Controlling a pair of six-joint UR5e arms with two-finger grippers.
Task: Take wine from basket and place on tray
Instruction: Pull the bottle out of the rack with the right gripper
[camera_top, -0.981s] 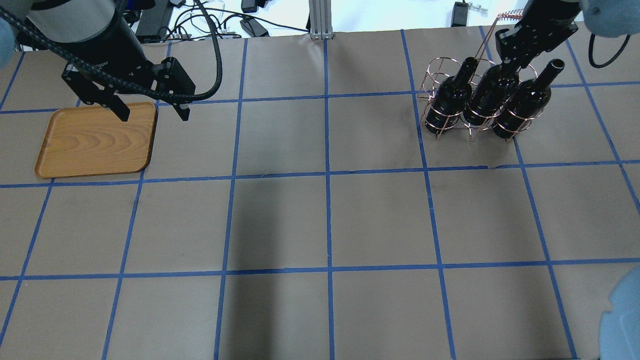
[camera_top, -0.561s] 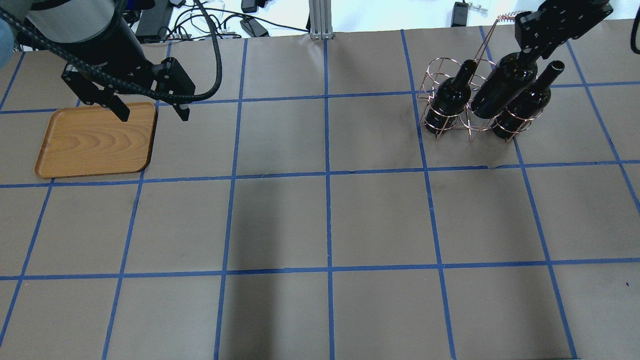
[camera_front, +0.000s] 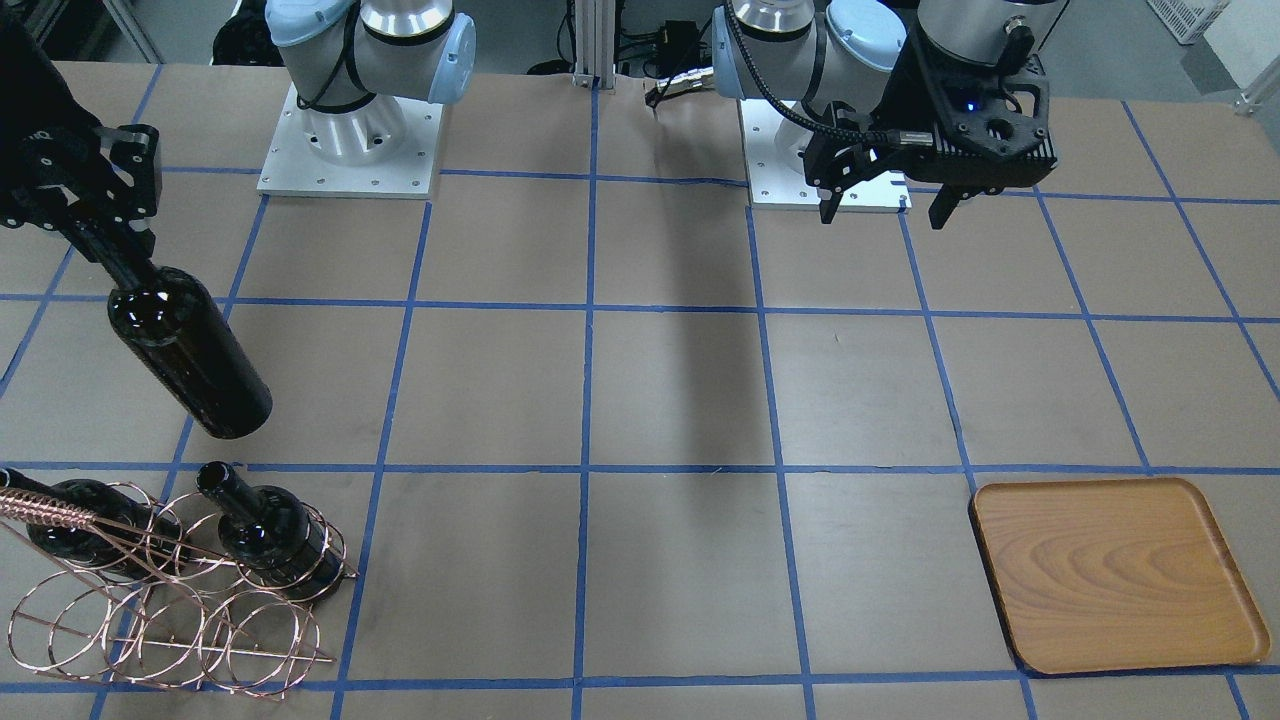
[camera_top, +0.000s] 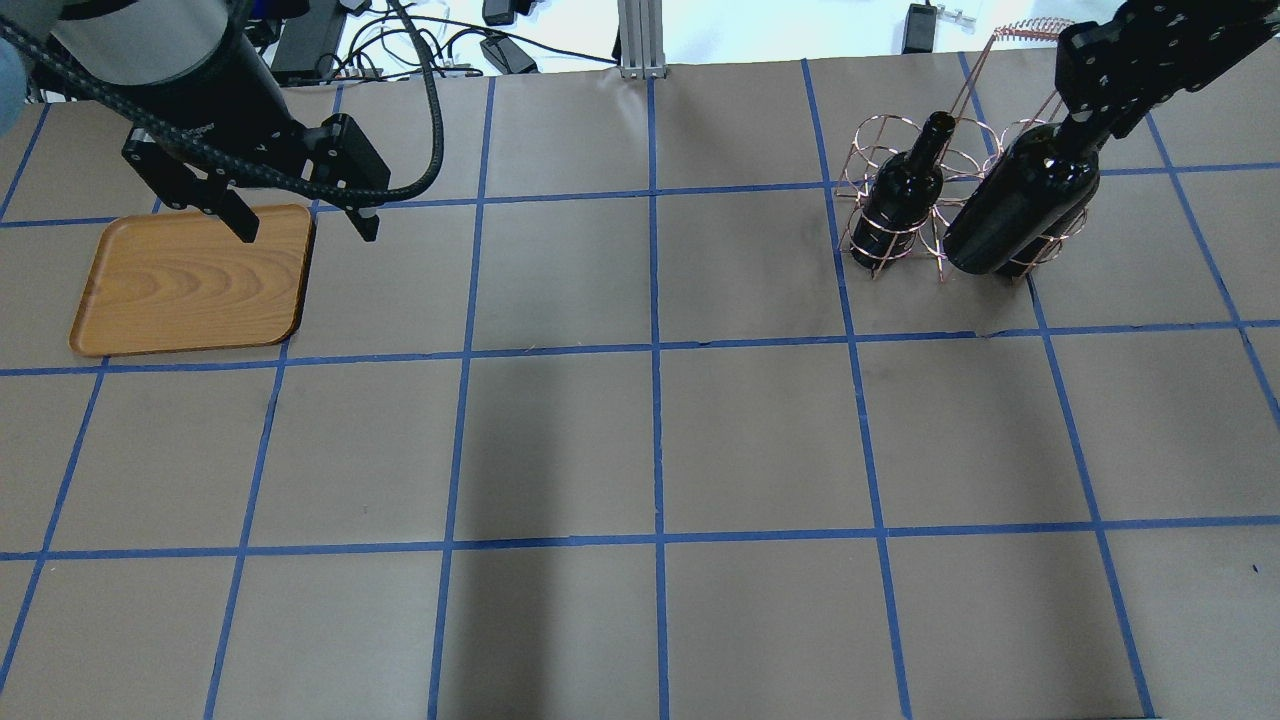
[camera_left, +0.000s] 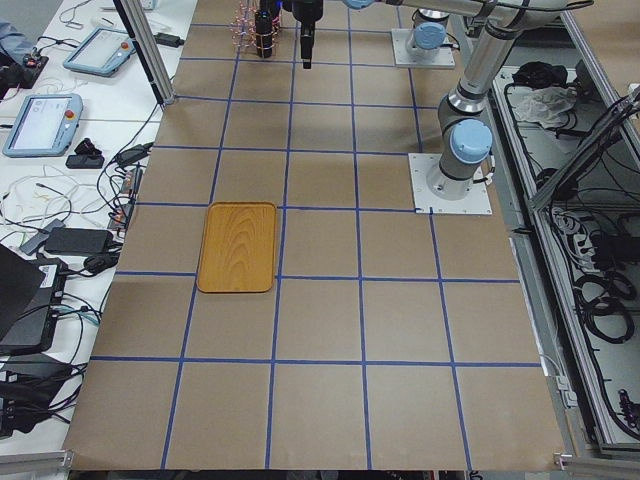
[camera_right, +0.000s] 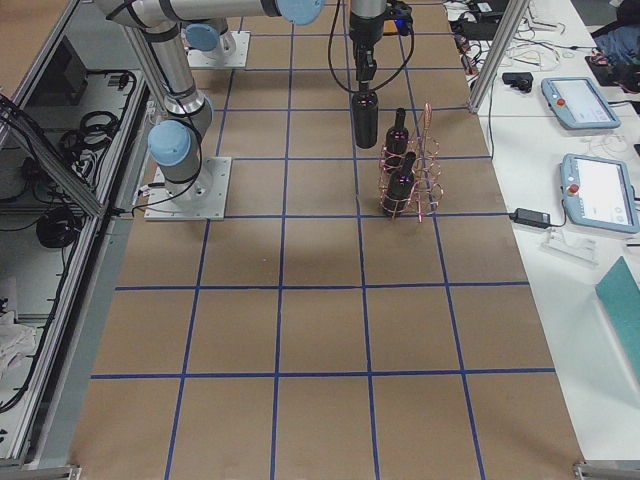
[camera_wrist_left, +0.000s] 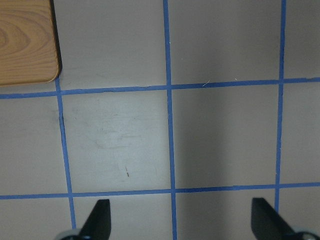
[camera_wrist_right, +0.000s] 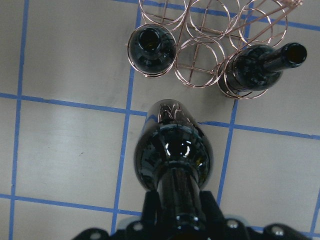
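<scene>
Blue-gridded brown table (camera_top: 760, 440) — bearing tray (camera_top: 190, 285) and basket (camera_front: 170, 615)

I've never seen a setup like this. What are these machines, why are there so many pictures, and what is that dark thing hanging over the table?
These are two robot arms bolted to a table, each ending in a two-finger gripper. All the pictures show one moment from several cameras: one across the table facing the robot, one above and behind it, one at each end of the table, and one on each wrist.

The dark thing is a wine bottle. It hangs by its neck from the right gripper, which is shut on it, and it is out of the copper wire basket. A second bottle and a third bottle stand in the basket.

The left gripper hangs open and empty above the table by the wooden tray, which has nothing on it.
</scene>
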